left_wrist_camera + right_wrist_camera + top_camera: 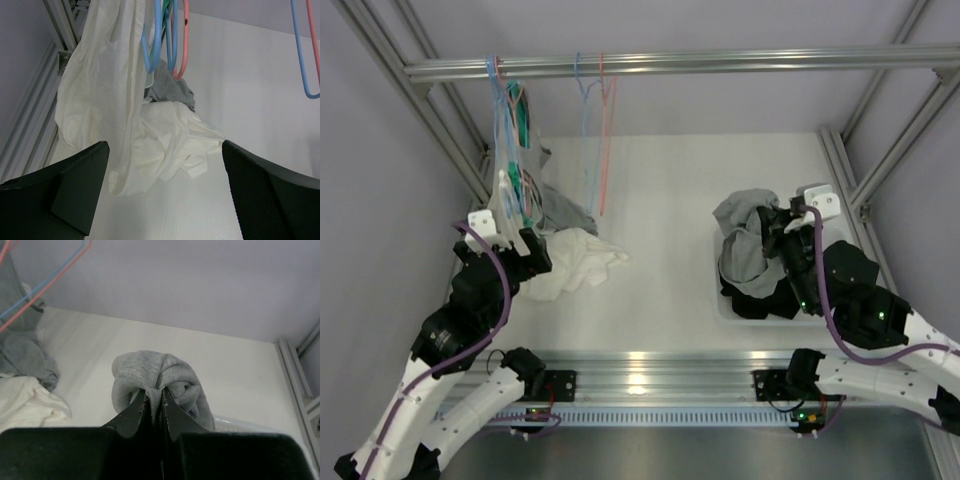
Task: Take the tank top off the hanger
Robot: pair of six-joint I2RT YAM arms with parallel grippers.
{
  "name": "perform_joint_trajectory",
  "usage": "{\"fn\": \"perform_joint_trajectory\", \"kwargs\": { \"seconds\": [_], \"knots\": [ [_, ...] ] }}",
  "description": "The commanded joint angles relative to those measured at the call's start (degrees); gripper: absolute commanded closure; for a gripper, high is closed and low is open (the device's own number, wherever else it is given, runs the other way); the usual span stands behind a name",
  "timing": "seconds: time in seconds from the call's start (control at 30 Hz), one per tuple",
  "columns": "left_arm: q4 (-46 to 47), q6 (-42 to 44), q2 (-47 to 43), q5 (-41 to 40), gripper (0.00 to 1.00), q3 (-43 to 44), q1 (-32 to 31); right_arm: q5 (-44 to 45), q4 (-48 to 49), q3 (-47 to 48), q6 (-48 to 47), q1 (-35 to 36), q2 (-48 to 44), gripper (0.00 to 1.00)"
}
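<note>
A cream tank top hangs from blue and pink hangers at the rail's left end, with its lower part heaped on the table. My left gripper is open and empty just in front of that heap; in the left wrist view its gripper frames the cloth without touching it. My right gripper is shut on a bunched grey tank top, held above a white bin; the same garment shows in the top view.
The white bin at the right holds dark clothes. Empty blue and red hangers hang from the metal rail. A grey garment lies behind the cream heap. Frame posts stand at both sides.
</note>
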Motion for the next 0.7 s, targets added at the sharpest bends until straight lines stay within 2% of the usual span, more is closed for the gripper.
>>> {"fn": "perform_joint_trajectory", "kwargs": {
  "seconds": [0.0, 0.23, 0.33, 0.47, 0.67],
  "knots": [
    [3.04, 0.19, -0.73, -1.23, 0.01, 0.04, -0.03, 4.9, -5.49, -1.78, 0.32, -0.73, -0.02, 1.0],
    [3.04, 0.36, -0.55, -0.53, 0.01, -0.05, 0.05, 4.74, -7.6, -7.31, 3.65, -4.41, 2.79, 1.0],
    [3.13, 0.54, -0.55, -0.35, 0.01, 0.04, 0.06, -1.67, -8.04, -10.21, 8.13, -10.29, 3.5, 1.0],
    [3.13, 0.63, -0.64, 0.17, 0.01, 0.04, 0.05, -5.19, -8.13, -13.38, 11.38, -18.37, 4.11, 1.0],
    [3.31, 0.8, -0.64, 0.61, 0.01, 0.04, 0.06, -5.46, -7.96, -18.21, 12.27, -20.41, 5.77, 1.0]
  ]
}}
